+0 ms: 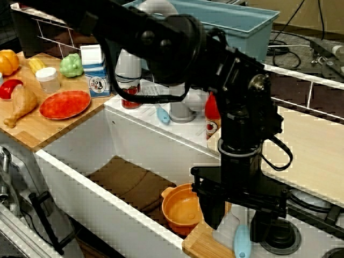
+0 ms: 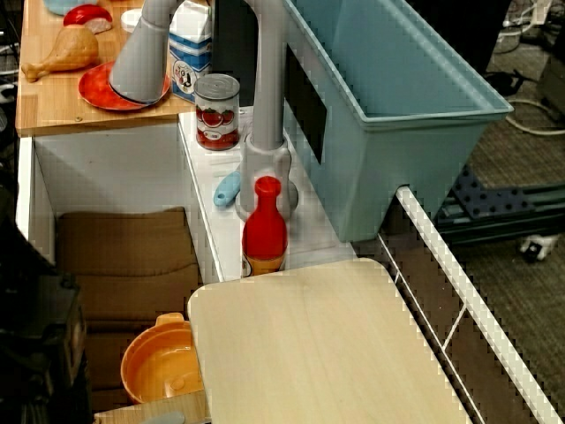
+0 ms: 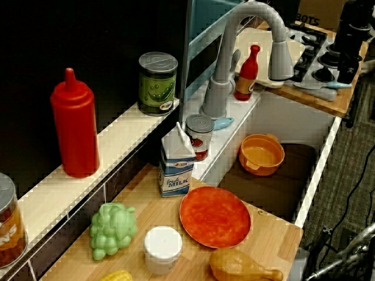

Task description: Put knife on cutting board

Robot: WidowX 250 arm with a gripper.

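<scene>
The knife (image 1: 242, 243), grey blade and light blue handle, lies on a narrow wooden ledge between the sink and the stove. In the view along the counter the knife (image 3: 321, 89) shows at the top right. My gripper (image 1: 236, 228) stands upright over it and is open, with one black finger on each side of the knife. From along the counter the gripper (image 3: 350, 69) hangs just above the handle end. The pale cutting board (image 1: 312, 156) lies behind and to the right of the gripper. It is bare in the view from above (image 2: 309, 353).
An orange pot (image 1: 181, 209) sits in the sink just left of the gripper. A red bottle (image 1: 212, 121) and the grey faucet (image 2: 265, 132) stand at the board's far corner. Stove burners (image 1: 279, 236) lie right of the knife. A darker board (image 1: 32, 129) holds toy food.
</scene>
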